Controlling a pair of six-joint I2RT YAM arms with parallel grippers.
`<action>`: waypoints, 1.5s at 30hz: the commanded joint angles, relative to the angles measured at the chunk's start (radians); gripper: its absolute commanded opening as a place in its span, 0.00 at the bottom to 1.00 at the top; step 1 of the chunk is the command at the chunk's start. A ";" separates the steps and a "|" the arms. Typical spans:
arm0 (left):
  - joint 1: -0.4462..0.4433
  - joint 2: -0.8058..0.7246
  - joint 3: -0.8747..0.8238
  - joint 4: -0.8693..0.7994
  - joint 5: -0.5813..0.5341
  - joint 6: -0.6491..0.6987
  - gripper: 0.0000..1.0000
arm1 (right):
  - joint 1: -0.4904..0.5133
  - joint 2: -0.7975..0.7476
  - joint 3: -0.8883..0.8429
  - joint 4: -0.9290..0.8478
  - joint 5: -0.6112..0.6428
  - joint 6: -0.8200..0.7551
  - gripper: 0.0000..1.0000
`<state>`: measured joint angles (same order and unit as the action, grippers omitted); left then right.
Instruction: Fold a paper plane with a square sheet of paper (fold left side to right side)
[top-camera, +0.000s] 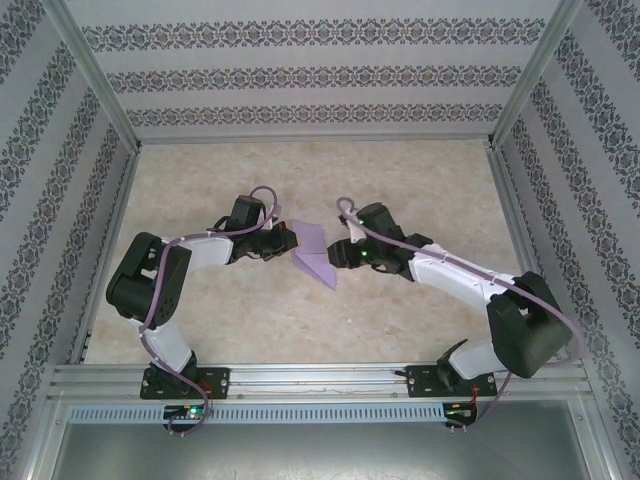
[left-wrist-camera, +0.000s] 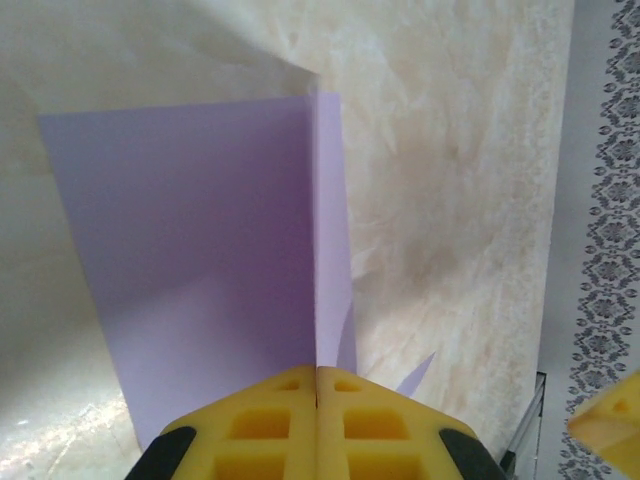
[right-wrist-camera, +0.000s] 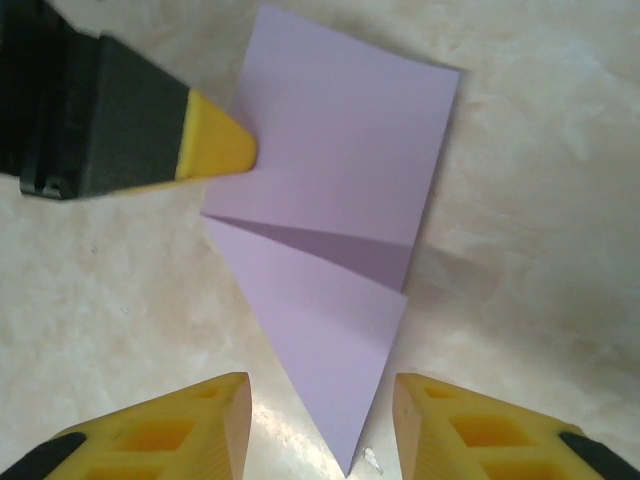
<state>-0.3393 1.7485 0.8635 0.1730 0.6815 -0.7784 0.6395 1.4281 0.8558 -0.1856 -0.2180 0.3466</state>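
A: Where's the paper (top-camera: 315, 255)?
B: Mid-frame, pinched in the clamped left tool (left-wrist-camera: 317, 372). Its long axis runs down-frame, with the tip between the wide-apart right tool (right-wrist-camera: 320, 392), which is nearer.

In the right wrist view the right gripper (right-wrist-camera: 320, 385), its fingers either side of the point of the sheet of paper (right-wrist-camera: 340, 190), runs off the bottom edge. Left of the sheet, the left gripper (right-wrist-camera: 240, 150) is cropped by the side edge. In the left wrist view that gripper's fingers (left-wrist-camera: 270, 430) hide the sheet's near edge and are cut by the bottom edge. Right of the sheet, one of the right gripper's fingertips (left-wrist-camera: 608, 425) is cropped. From above, the sheet's creases are too small to tell.
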 joint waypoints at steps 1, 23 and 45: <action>-0.008 -0.028 -0.006 0.016 0.028 -0.029 0.02 | 0.103 0.010 0.036 -0.142 0.259 -0.028 0.45; -0.018 -0.027 0.021 -0.029 0.041 -0.028 0.02 | 0.374 0.378 0.223 -0.178 0.682 -0.005 0.53; -0.020 -0.017 0.029 -0.041 0.030 -0.020 0.02 | 0.394 0.439 0.242 -0.195 0.723 0.011 0.31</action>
<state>-0.3473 1.7428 0.8646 0.1642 0.7067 -0.8017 1.0191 1.8580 1.0782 -0.3576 0.4751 0.3447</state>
